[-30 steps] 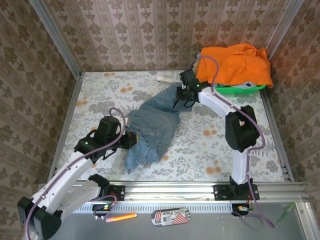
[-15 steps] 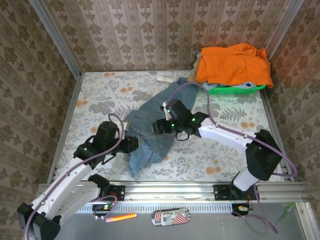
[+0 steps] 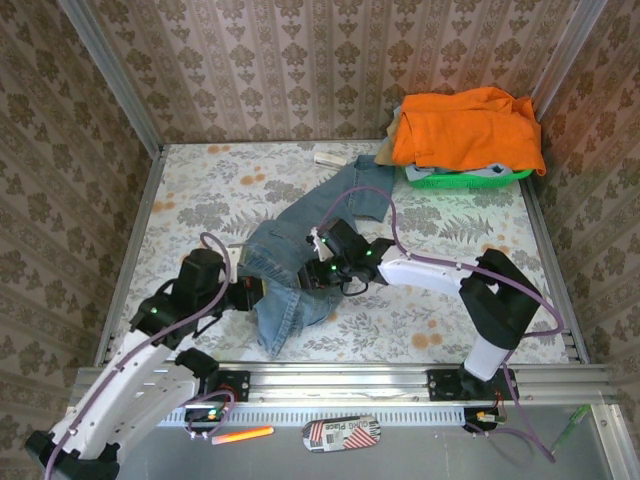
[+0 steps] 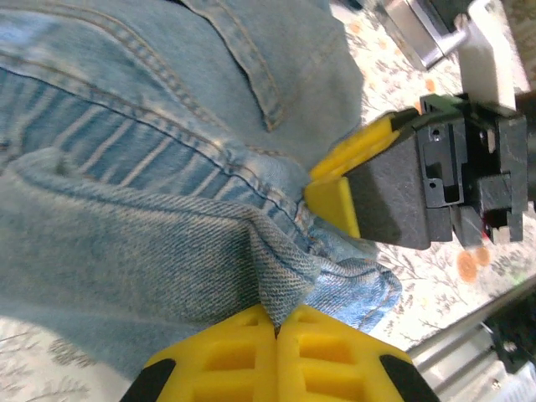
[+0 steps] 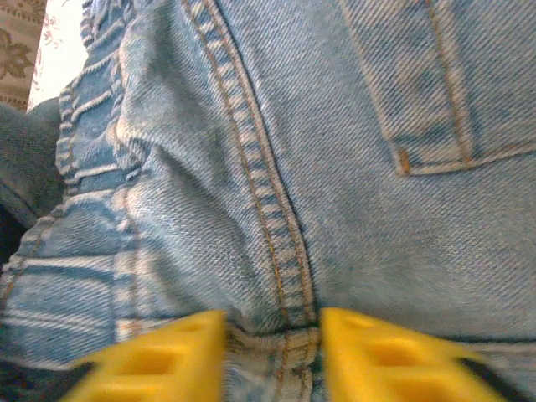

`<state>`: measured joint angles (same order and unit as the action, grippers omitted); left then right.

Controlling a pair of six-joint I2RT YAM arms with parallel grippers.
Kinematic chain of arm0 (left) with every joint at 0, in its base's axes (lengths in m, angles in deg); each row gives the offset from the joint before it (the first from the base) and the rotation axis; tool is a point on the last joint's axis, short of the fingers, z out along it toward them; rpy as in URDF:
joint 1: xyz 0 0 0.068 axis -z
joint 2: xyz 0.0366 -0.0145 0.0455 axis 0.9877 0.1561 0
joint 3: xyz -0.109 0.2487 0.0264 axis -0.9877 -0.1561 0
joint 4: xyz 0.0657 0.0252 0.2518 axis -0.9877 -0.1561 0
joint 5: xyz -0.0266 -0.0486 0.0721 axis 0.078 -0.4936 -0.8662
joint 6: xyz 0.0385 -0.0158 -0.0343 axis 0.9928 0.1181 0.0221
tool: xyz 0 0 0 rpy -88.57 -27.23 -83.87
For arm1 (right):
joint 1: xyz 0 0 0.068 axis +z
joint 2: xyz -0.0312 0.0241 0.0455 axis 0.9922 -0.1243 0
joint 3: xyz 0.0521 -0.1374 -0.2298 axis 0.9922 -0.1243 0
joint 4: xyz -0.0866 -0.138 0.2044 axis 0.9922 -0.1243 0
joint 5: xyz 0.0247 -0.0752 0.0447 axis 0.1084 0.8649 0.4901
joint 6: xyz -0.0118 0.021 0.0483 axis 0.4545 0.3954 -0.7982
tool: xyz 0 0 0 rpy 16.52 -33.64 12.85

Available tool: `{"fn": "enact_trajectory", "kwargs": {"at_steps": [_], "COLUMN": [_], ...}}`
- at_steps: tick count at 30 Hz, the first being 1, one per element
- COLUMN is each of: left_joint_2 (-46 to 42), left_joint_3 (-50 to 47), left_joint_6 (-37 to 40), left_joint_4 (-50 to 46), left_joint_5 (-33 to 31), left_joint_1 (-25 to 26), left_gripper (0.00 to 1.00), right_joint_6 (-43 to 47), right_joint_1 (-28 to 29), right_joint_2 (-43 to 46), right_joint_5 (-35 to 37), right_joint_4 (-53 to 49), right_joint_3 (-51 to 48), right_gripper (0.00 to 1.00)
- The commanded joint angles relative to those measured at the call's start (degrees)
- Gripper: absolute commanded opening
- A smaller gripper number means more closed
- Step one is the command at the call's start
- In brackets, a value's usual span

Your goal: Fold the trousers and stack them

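The trousers (image 3: 310,225), faded blue denim, lie slantwise on the flowered table, one leg reaching toward the back right and the waist end near the front. My left gripper (image 3: 258,293) sits at the left edge of the waist end. In the left wrist view it (image 4: 277,322) is shut on a pinched fold of the denim (image 4: 167,167). My right gripper (image 3: 318,277) rests on the waist part just right of the left one. Its yellow fingers (image 5: 272,335) are closing on a thick stitched seam of the denim (image 5: 335,151). One of those fingers (image 4: 335,205) also shows in the left wrist view.
A bright orange garment (image 3: 465,125) is heaped on a green basket (image 3: 460,180) at the back right corner. A small white object (image 3: 330,157) lies at the back edge. Patterned walls close in the table, and a metal rail (image 3: 400,378) runs along the near edge.
My right gripper left the far leg end by the basket, came down to the waist beside the left gripper and is closing on the denim. The left arm shifted slightly left.
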<state>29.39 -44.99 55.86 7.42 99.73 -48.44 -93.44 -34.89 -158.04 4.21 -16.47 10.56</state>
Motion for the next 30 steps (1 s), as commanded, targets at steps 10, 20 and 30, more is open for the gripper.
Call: {"fn": "enact_trajectory", "kwargs": {"at_steps": [10, 20, 30], "left_joint_2": [-4.1, -1.4, -0.8], "left_joint_3": [11.2, 4.5, 1.3], "left_joint_6": [0.5, -1.5, -1.7], "left_joint_4": [-12.0, -5.7, -2.2], "left_joint_5": [-20.9, -16.6, -12.6], "left_joint_1": [-1.9, -8.8, -11.4], "left_gripper": [0.0, 0.0, 0.0], "right_joint_6": [4.2, 5.0, 12.7], "right_joint_1": [-7.4, -24.2, -6.2], "right_joint_2": [13.2, 30.0, 25.2], "right_joint_5": [11.0, 16.7, 30.0], "right_joint_4": [-6.2, -16.7, -24.4], "right_joint_3": [-6.1, -17.7, -2.0], "right_gripper": [0.0, 0.15, 0.65]}}
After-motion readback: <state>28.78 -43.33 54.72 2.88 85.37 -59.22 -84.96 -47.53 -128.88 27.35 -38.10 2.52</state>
